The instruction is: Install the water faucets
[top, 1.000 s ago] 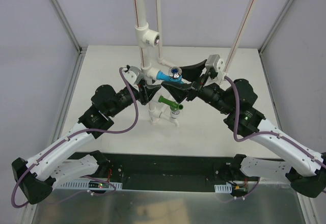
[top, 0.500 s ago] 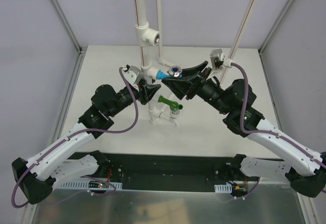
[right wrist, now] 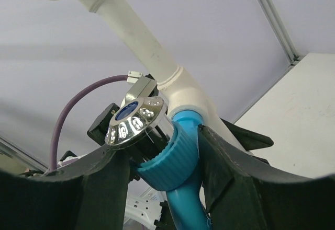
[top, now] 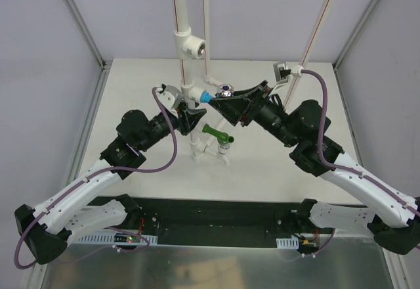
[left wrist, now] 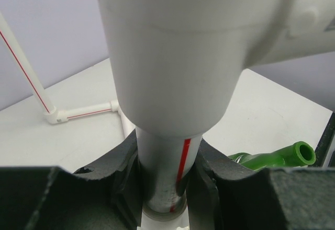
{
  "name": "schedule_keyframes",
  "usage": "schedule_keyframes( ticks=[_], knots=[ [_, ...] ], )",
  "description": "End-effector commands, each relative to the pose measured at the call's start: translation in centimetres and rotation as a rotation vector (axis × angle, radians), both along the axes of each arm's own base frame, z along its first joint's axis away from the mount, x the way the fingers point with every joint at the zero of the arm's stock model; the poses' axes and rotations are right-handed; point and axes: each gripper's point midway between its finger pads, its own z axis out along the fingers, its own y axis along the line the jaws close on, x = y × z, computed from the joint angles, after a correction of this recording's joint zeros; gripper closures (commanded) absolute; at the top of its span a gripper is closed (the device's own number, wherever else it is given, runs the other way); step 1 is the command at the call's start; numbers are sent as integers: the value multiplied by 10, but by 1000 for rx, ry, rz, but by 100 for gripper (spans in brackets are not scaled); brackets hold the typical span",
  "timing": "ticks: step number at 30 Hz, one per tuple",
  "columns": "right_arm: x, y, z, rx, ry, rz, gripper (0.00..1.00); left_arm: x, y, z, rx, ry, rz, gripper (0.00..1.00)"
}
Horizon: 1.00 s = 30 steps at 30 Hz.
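Observation:
A white pipe stand (top: 186,72) rises from the table's middle. The light blue faucet (top: 209,96) with its shiny silver top (top: 226,91) sits in a side socket of that stand. My right gripper (top: 222,100) is shut on it; in the right wrist view the fingers (right wrist: 230,172) press both sides of the blue ribbed collar (right wrist: 172,159) below the silver top (right wrist: 135,120). The dark green faucet (top: 216,133) sits lower on the stand, its spout end (left wrist: 301,153) showing beside my left gripper (left wrist: 165,185). My left gripper (top: 188,119) is shut on the red-striped upright pipe (left wrist: 167,157).
A thin red-striped white pipe (top: 316,31) slants up at the right. A low pipe run with an elbow (left wrist: 56,116) lies on the table behind the stand. White tee sockets (top: 191,48) sit higher on the stand. Frame posts and grey walls enclose the table (top: 282,164).
My right wrist has rolled around the light blue faucet and its jaws have narrowed onto it. The left arm and the pipe it holds have stayed still.

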Motion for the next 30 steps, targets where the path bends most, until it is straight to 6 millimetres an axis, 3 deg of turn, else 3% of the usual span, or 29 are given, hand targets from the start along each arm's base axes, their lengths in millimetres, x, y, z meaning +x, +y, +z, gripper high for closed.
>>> schedule_keyframes(
  ticks=[1, 5, 7, 8, 10, 12, 13, 24, 30],
  knots=[
    [27, -20, 10, 351, 533, -109, 100, -4, 0, -6, -66, 102, 8, 100],
    [30, -27, 7, 357, 540, -144, 100, -4, 0, -7, -61, 104, 8, 100],
    [28, -27, 12, 314, 464, -148, 99, -3, 0, -7, -61, 101, 11, 100],
    [27, -29, 13, 293, 427, -156, 86, -2, 0, -8, -59, 103, 15, 100],
    [25, -32, 18, 260, 319, -162, 45, -1, 0, -9, -53, 103, 18, 100],
    [20, -35, 20, 220, 209, -165, 22, 2, 0, -11, -50, 103, 28, 100],
    [17, -39, 21, 200, 142, -168, 18, 4, 0, -12, -47, 104, 34, 100],
    [-27, -92, 13, 120, -190, -188, 13, 21, -4, -17, -13, 81, 76, 100],
    [-40, -119, -14, 111, -208, -217, 13, 50, -2, -14, 29, 59, 112, 100]
  ],
)
